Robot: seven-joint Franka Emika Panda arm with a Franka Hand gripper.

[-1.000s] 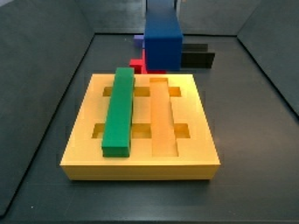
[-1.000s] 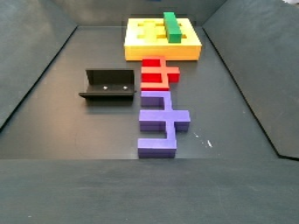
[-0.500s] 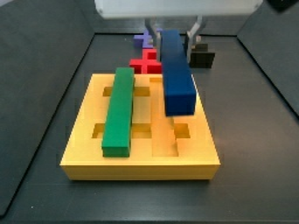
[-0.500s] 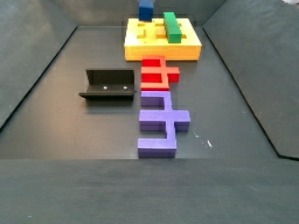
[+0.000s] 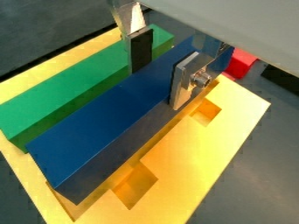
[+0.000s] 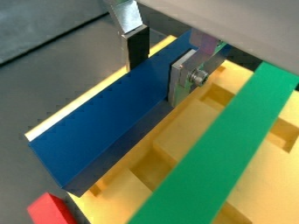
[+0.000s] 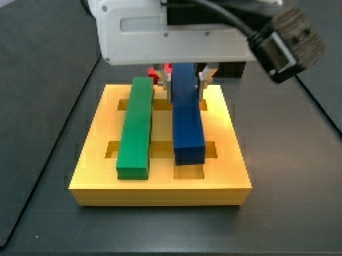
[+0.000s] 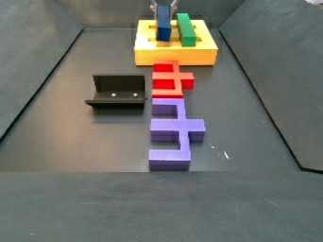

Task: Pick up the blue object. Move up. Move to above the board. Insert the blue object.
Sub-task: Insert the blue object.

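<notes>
The blue object (image 7: 187, 120) is a long dark blue bar held lengthwise just above the empty groove of the yellow board (image 7: 160, 185), beside the green bar (image 7: 135, 125). My gripper (image 7: 187, 75) stands over the bar's far end, under its white body. In both wrist views the silver fingers (image 5: 184, 79) (image 6: 184, 74) sit on either side of the bar (image 5: 117, 122) (image 6: 105, 122), and the gripper (image 5: 158, 63) (image 6: 156, 59) is shut on it. The board (image 8: 149, 47), blue bar (image 8: 163, 28) and green bar (image 8: 186, 28) also show at the far end in a side view.
A red stepped block (image 8: 173, 80) and a purple-blue stepped block (image 8: 175, 137) lie in a row in front of the board. The fixture (image 8: 116, 92) stands beside them. The red block also shows in both wrist views (image 5: 242, 63) (image 6: 47, 210). Dark walls enclose the floor.
The gripper has come down over the board. The blue bar stayed about level as it came down, to being held just above the empty groove.
</notes>
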